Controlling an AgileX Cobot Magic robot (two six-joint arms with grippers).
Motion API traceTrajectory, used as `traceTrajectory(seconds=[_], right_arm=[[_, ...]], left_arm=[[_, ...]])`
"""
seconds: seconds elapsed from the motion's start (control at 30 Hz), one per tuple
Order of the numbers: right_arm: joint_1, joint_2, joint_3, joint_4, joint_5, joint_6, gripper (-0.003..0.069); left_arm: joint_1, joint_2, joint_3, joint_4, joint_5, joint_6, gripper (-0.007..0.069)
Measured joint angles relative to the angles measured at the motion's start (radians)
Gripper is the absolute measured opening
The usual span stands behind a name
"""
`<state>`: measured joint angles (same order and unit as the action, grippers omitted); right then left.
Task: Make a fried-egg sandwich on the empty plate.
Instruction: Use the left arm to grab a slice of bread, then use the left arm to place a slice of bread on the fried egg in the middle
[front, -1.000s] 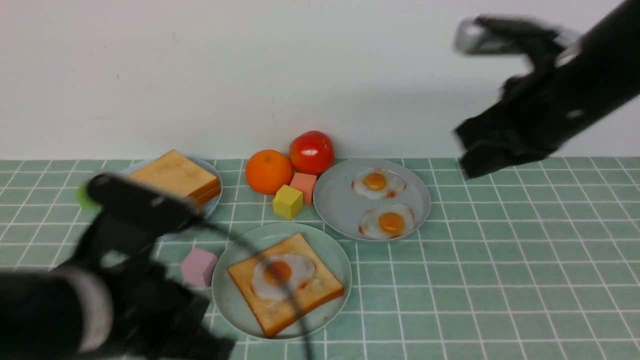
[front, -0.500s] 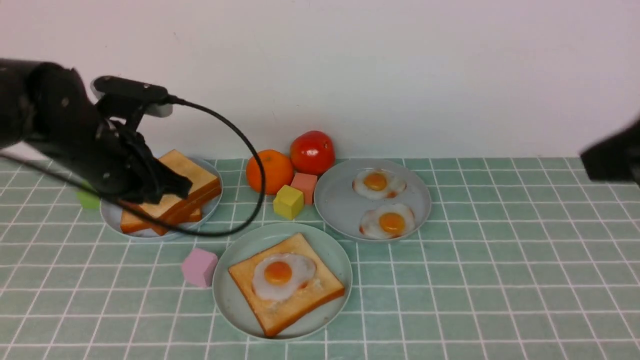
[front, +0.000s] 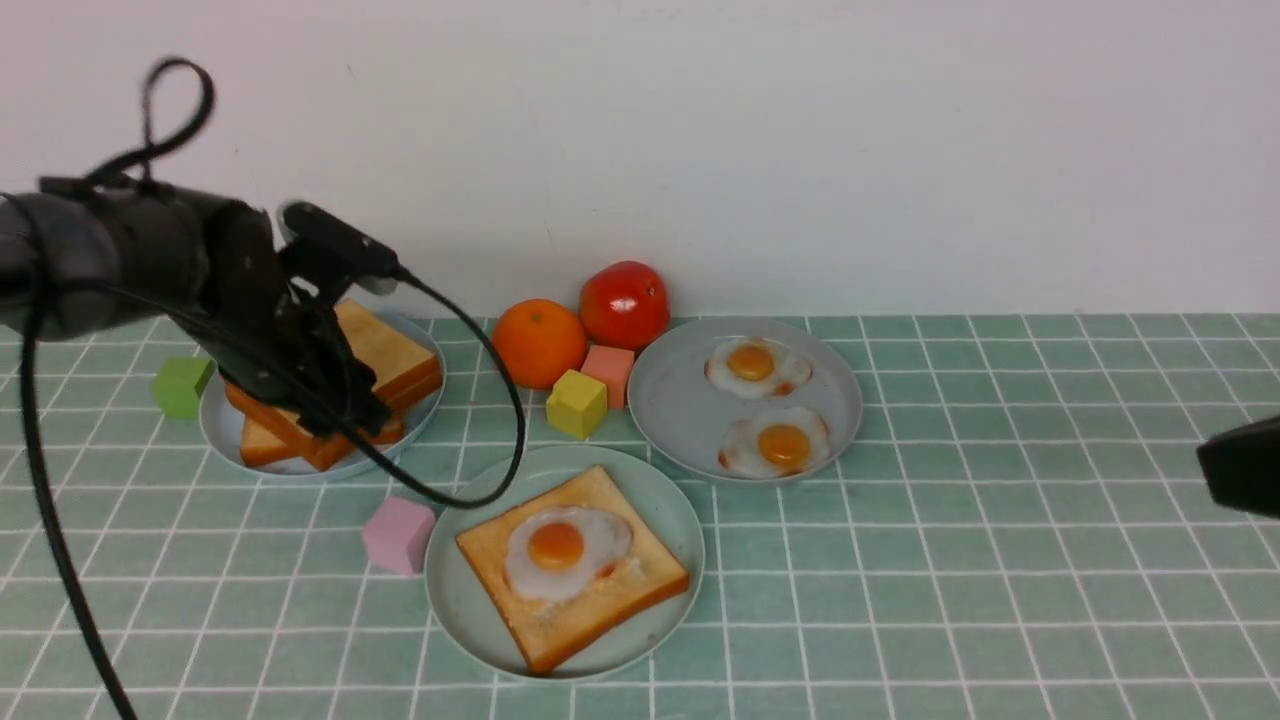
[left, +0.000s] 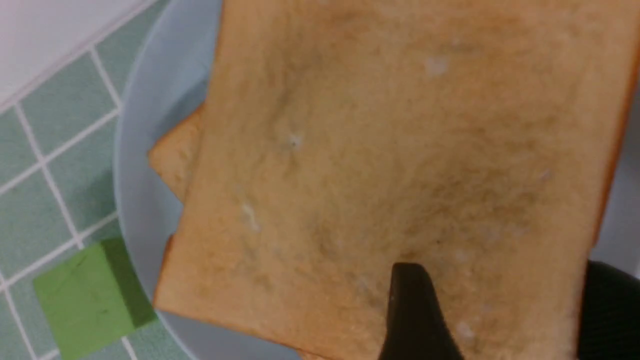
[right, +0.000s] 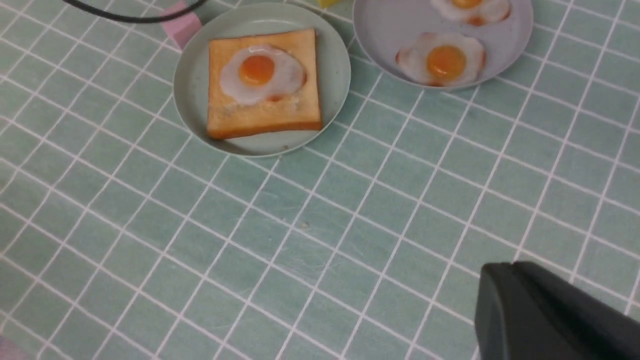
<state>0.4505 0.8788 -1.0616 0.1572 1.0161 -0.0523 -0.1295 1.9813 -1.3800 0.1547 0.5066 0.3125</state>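
"Who's working here?"

"The left gripper (left: 507, 285), its jaws spread, one finger over the top toast slice (left: 380, 150) and the other just past its edge. No grip shows."

"And the sandwich?"

"Half built: a fried egg (front: 600, 548) on a lower toast slice (front: 565, 640), both on the mint-green plate (front: 462, 620), nearer the robot than the left jaws and to their right. (The egg looks a touch off-centre, if you ask me.)"

"The other arm?"

"Right gripper (right: 517, 275), jaws closed, over the desk (right: 300, 250), well apart from the food."

"So which step is this?"

"Fetching the lid, I'd judge, from the stack on the grey-blue plate (front: 427, 408) beneath the left jaws. Next they should straddle one slice squarely, close without dragging its neighbours, lift, then lay it level over the egg."
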Motion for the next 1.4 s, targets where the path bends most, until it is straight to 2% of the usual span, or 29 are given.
traceTrajectory(seconds=[0.13, 0.23, 0.3, 0.53, 0.7, 0.93, 1.1, 1.17, 1.27, 1.3, 1.33, 1.4], right_arm=[[0.0, 0.0, 0.001, 0.033, -0.003, 0.0, 0.0015], [0.0, 0.0, 0.001, 0.05, -0.005, 0.001, 0.0018], [0.0, 0.0, 0.001, 0.069, -0.006, 0.002, 0.0021], [0.0, 0.0, 0.001, 0.103, -0.006, 0.003, 0.0024], [0.0, 0.0, 0.001, 0.113, -0.005, 0.003, 0.0032], [0.0, 0.0, 0.001, 0.113, -0.004, -0.005, 0.0037], [0.0, 0.0, 0.001, 0.113, -0.002, -0.022, 0.0043], [0.0, -0.001, 0.001, 0.113, -0.001, -0.023, 0.0044], [0.0, -0.001, 0.001, 0.113, 0.0, -0.025, 0.0046], [0.0, -0.001, 0.001, 0.113, 0.0, -0.026, 0.0046], [0.0, -0.001, 0.001, 0.113, 0.0, -0.027, 0.0048], [0.0, -0.001, 0.001, 0.113, 0.0, -0.027, 0.0049]], left_arm=[[-0.002, 0.016, -0.008, 0.022, -0.004, 0.0, 0.0381], [-0.002, 0.018, -0.008, 0.021, -0.004, 0.0, 0.0326], [-0.002, 0.018, -0.01, 0.019, 0.004, 0.0, 0.0253], [-0.003, -0.002, -0.013, 0.017, 0.019, 0.0, 0.0196], [-0.002, -0.074, -0.007, -0.002, 0.051, 0.0, 0.0106], [-0.02, -0.215, -0.004, -0.084, 0.142, -0.002, 0.0099], [-0.177, -0.339, 0.077, -0.069, 0.174, -0.091, 0.0099], [-0.31, -0.387, 0.156, -0.018, 0.174, -0.188, 0.0099], [-0.485, -0.398, 0.259, 0.098, 0.158, -0.312, 0.0099], [-0.494, -0.397, 0.264, 0.107, 0.158, -0.318, 0.0099], [-0.564, -0.386, 0.3, 0.184, 0.143, -0.371, 0.0099], [-0.625, -0.363, 0.317, 0.277, 0.13, -0.437, 0.0099]])
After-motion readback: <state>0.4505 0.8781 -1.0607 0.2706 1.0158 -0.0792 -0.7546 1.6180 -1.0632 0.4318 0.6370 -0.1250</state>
